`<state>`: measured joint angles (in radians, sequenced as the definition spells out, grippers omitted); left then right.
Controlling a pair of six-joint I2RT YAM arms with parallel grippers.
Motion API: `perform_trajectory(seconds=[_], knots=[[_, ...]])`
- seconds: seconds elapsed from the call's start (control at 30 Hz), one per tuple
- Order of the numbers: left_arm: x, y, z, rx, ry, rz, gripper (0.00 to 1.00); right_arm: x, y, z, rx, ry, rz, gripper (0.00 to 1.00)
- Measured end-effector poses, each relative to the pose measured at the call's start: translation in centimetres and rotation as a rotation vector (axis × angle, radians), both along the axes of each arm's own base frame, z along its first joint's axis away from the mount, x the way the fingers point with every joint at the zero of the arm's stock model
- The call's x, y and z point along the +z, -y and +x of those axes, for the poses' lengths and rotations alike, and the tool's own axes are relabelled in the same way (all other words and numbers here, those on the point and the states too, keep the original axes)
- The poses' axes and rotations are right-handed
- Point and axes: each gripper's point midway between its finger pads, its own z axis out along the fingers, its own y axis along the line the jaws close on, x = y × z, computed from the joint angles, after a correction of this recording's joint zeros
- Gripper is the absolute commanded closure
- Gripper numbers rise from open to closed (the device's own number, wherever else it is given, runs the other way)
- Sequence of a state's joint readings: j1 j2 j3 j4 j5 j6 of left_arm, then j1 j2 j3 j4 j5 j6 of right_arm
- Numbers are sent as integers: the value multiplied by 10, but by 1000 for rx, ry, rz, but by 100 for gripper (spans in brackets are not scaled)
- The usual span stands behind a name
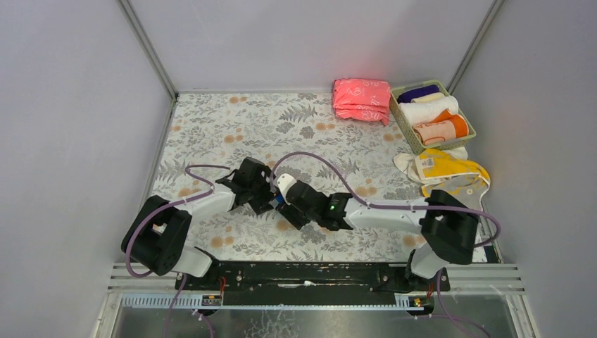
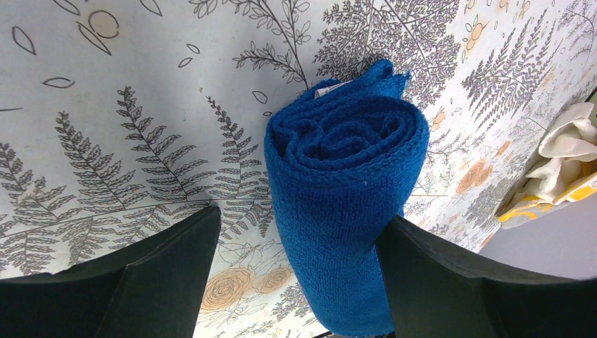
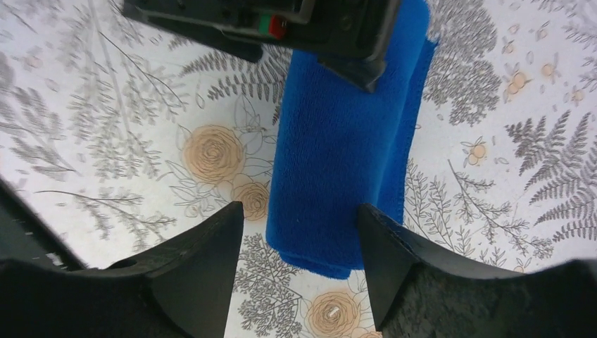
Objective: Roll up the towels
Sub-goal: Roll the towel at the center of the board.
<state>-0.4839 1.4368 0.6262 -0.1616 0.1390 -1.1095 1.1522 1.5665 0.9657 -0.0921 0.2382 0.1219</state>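
Note:
A royal blue towel (image 2: 345,204) lies rolled up on the flowered table cover, its spiral end facing the left wrist camera. My left gripper (image 2: 301,218) is open around one end; its right finger touches the roll, its left finger stands apart. My right gripper (image 3: 299,211) is open around the other end of the same towel (image 3: 338,162), with a gap on its left side. From above, both grippers meet mid-table, left gripper (image 1: 263,197), right gripper (image 1: 287,191), and only a sliver of blue towel (image 1: 279,200) shows. A yellow towel (image 1: 450,170) lies unrolled on a cream one (image 1: 410,166) at the right.
A green basket (image 1: 470,127) at the back right holds rolled towels, one white (image 1: 429,110) and one orange (image 1: 445,129). A folded pink stack (image 1: 361,100) sits beside it. Grey walls close in the table on three sides.

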Motion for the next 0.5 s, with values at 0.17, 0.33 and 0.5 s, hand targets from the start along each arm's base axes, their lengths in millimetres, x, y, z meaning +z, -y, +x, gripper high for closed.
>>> perform_trajectory(seconds=[0.17,0.33,0.5], knots=[[0,0,0,-1,0,0,20,-40,6,3,-4,-9,-122,36],[0,1,2,-1,5,-4,18,-54,9,9,-22,10,-161,50],[3,1,2,-1,12,-6,14,-56,10,14,-25,-49,-124,65]])
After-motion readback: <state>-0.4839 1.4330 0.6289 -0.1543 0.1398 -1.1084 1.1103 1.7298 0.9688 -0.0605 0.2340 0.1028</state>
